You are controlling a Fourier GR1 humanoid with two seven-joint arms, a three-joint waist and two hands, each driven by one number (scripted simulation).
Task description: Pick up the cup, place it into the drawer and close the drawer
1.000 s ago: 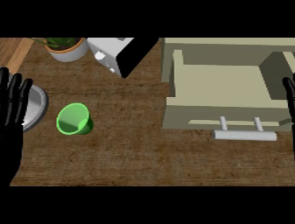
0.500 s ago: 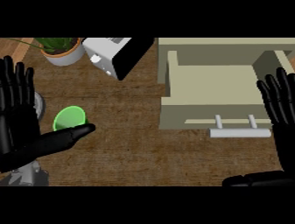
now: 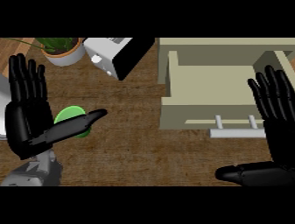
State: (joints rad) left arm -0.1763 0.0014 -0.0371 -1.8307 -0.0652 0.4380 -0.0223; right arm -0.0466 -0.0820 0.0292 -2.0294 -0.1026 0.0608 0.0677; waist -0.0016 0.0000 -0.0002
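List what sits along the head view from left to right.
Left hand → green cup → white appliance → open drawer → right hand.

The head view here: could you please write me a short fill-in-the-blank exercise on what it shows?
1. The cup beside the left hand is ____ in colour.
2. The drawer with the pale handle stands ____.
3. The right hand has its fingers ____.
4. The potted plant sits ____ of the drawer in the view.

Missing words: green; open; straight; left
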